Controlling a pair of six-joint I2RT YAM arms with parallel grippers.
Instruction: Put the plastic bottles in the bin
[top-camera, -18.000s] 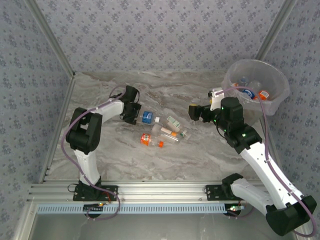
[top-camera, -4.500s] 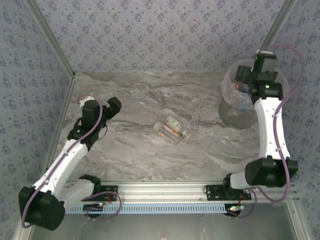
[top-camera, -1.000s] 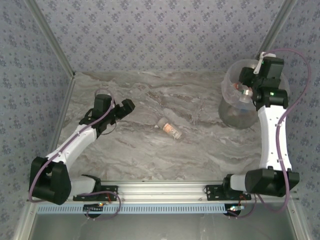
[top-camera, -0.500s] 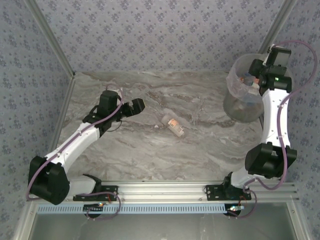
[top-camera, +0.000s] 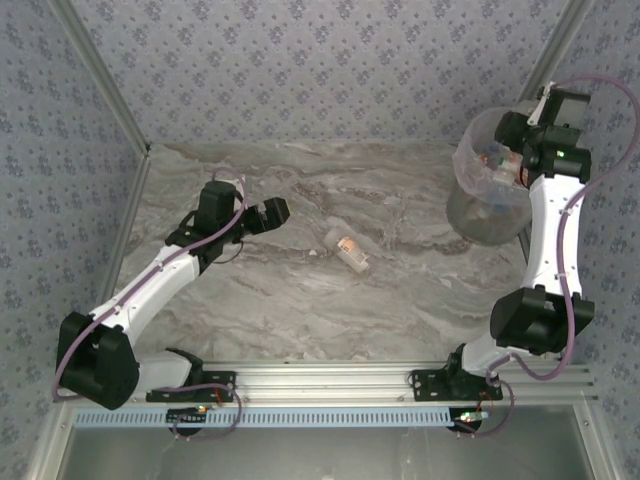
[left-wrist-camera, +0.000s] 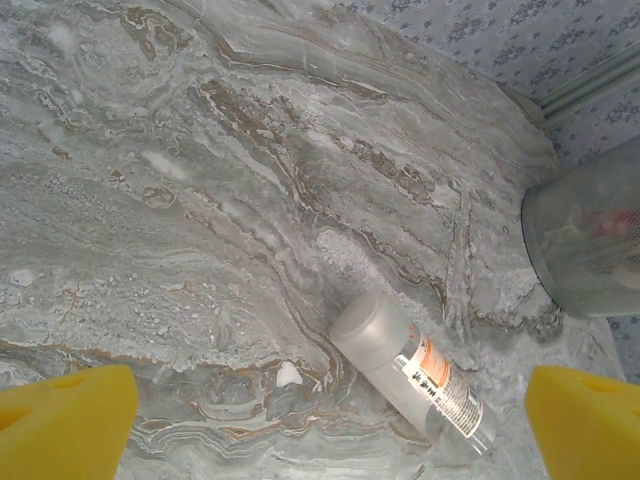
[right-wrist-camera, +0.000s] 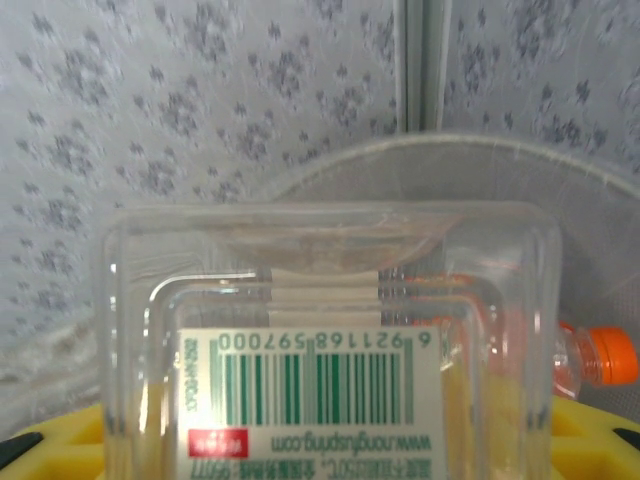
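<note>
Reaching over the marble table (top-camera: 300, 300) from the left, the L gripper (top-camera: 277, 212) hangs w/ its yellow fingers (left-wrist-camera: 65, 420) spread wide & nothing between them. Just to its right a clear bottle (top-camera: 348, 251) w/ an orange label lies on its side mid-table, apart from the fingers. Far right, by the back corner, the bin (top-camera: 480, 215) holds an orange-capped bottle (right-wrist-camera: 600, 360), & the R gripper (top-camera: 512, 152) hangs over its rim, clamped on a square bottle (right-wrist-camera: 320, 330) w/ a green barcode label.

High overhead and near left-wrist views, common bottle (top-camera: 347, 251)
</note>
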